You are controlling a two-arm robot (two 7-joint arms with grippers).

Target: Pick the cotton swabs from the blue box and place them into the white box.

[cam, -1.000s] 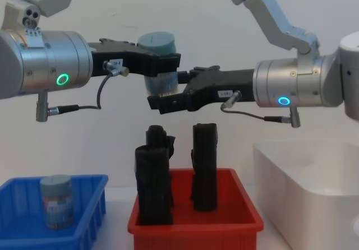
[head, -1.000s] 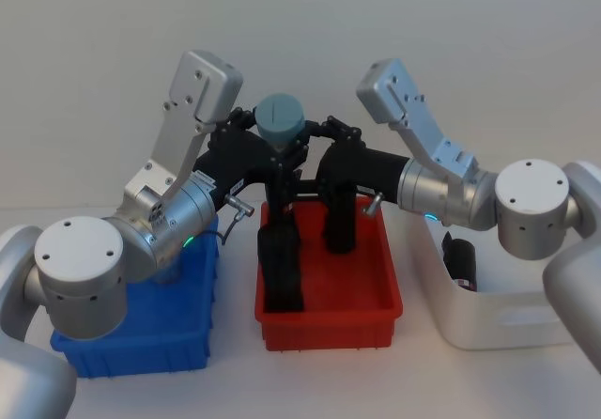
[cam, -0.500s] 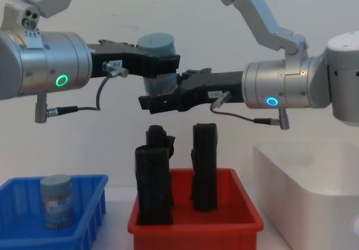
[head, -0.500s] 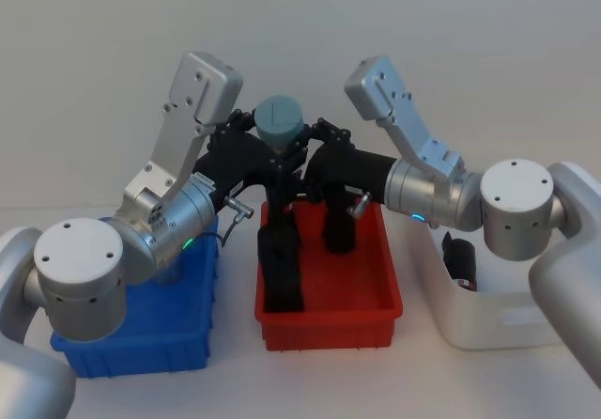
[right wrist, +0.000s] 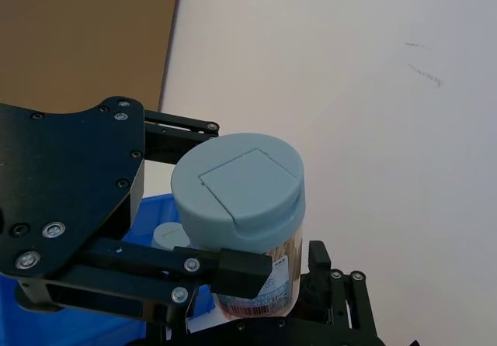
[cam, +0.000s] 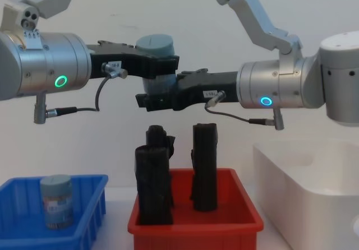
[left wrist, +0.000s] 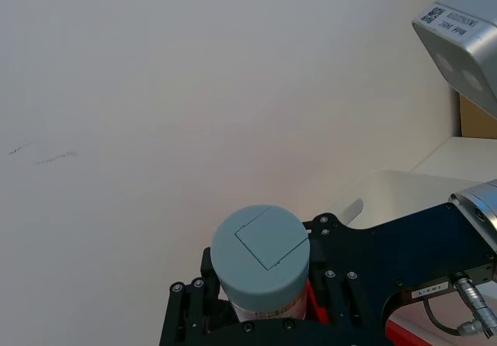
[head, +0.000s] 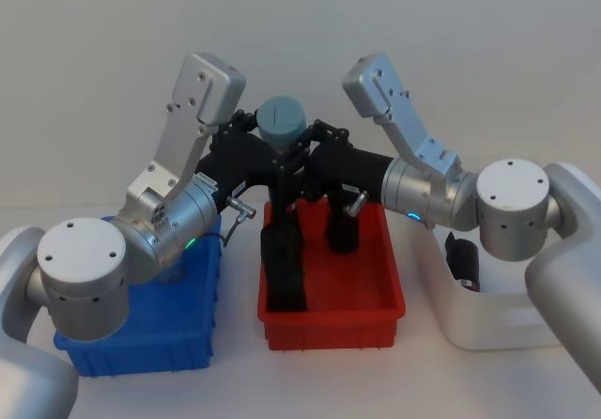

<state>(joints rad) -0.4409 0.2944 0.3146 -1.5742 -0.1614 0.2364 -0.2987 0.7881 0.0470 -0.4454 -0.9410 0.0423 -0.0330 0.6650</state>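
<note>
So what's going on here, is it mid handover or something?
Looks like it. The left gripper holds a cotton swab tub in the air above the red bin, and the right gripper is at the tub's lower body, its fingers around it, apparently taking it over. Another tub waits in the blue box. The white box sits to the robot's right.

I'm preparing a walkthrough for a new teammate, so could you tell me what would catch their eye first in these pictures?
Most striking is a cotton swab tub held in mid-air above the red bin, with the left gripper clamped on it and the right gripper meeting it from the other side. Another tub waits in the blue box, and the white box stands at far right.
</note>
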